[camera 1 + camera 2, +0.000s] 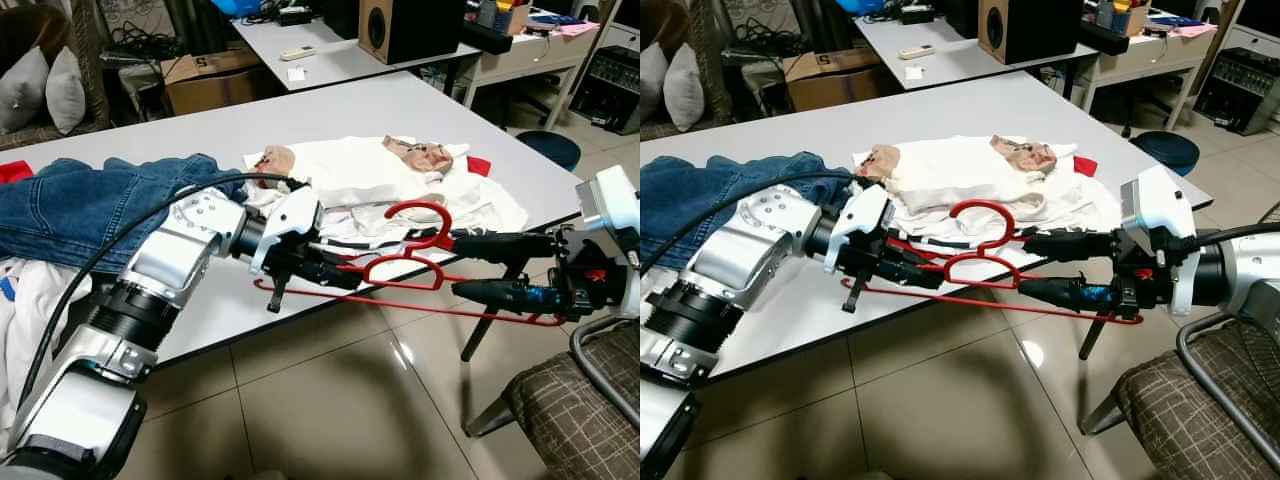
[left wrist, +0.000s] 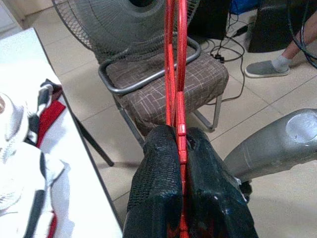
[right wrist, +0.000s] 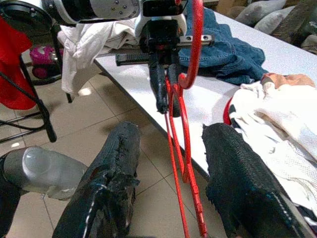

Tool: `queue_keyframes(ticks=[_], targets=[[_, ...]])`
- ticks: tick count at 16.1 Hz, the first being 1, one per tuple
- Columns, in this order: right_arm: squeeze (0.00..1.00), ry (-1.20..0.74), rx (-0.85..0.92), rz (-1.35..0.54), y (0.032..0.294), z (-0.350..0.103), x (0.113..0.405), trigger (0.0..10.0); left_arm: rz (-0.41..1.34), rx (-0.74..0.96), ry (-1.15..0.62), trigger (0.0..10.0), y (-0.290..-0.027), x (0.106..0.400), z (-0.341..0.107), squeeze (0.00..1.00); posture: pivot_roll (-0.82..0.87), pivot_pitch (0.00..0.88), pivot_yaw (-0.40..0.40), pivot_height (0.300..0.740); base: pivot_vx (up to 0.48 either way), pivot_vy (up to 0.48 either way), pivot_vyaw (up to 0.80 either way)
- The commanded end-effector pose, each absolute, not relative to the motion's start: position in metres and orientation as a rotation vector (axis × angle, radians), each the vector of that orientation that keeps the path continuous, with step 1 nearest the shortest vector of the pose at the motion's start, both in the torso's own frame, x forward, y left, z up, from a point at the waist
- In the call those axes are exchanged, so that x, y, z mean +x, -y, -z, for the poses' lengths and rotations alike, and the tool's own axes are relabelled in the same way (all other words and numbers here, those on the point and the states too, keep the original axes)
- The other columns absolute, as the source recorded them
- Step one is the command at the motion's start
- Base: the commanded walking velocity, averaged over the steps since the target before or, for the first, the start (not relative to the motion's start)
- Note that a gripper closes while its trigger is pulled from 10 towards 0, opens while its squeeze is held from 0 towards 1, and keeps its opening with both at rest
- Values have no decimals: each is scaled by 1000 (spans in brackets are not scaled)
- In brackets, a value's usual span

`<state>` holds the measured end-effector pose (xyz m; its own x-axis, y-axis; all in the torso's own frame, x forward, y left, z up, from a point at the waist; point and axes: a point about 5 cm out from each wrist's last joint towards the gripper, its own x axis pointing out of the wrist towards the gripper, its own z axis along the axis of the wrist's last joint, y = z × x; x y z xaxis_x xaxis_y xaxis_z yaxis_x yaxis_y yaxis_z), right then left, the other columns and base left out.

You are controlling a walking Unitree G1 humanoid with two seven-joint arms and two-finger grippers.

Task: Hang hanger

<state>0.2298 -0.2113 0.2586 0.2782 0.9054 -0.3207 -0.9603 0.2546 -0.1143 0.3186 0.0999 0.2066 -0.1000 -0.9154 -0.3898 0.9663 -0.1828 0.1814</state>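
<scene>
The left gripper (image 1: pixel 335 277) is pinching the thin red hanger (image 1: pixel 420 270) tight while the right gripper (image 1: pixel 470 267) is straddling it spread wide; light, stiff, probably slick, best grasped along its straight bar.

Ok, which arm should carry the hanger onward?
Left, probably. The left gripper fingers are already clamped on the red hanger; the right gripper fingers straddle it open, gripping nothing.

The left end effector (image 1: pixel 930 275) clamps one end of the red hanger (image 1: pixel 985 262) at the tabletop (image 1: pixel 970 110) edge, while the right end effector (image 1: pixel 1035 268), fingers apart, straddles its other end beside the white clothes (image 1: pixel 970 175).
</scene>
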Motion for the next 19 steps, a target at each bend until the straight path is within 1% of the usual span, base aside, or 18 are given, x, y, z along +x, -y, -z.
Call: queue_keyframes(ticks=[1,5,6,7,8,14,19], targets=[[0,-220,-328,-1313,209,-258,230,10000,1709,545,-112,0,-96,319,-216,0,-97,0,56,740,0,0,0],[0,-259,-341,-1341,204,-250,235,10000,1739,578,-91,0,-92,316,-220,0,-93,0,55,740,0,0,0],[0,-275,-350,-1348,204,-247,236,3804,1743,584,-87,0,-91,316,-221,0,-92,0,56,740,0,0,0],[0,-276,-348,-1347,203,-246,238,3804,1746,591,-87,0,-91,316,-222,0,-90,0,57,740,0,0,0],[0,-275,-349,-1351,201,-245,239,0,1751,602,-87,0,-91,317,-223,0,-88,0,57,740,0,0,0],[0,-288,-380,-1345,197,-238,246,118,1792,598,-75,0,-87,313,-228,0,-86,0,62,740,0,0,0],[0,-300,-396,-1337,195,-234,251,0,1816,591,-61,0,-84,312,-232,0,-85,0,63,740,0,0,0]])
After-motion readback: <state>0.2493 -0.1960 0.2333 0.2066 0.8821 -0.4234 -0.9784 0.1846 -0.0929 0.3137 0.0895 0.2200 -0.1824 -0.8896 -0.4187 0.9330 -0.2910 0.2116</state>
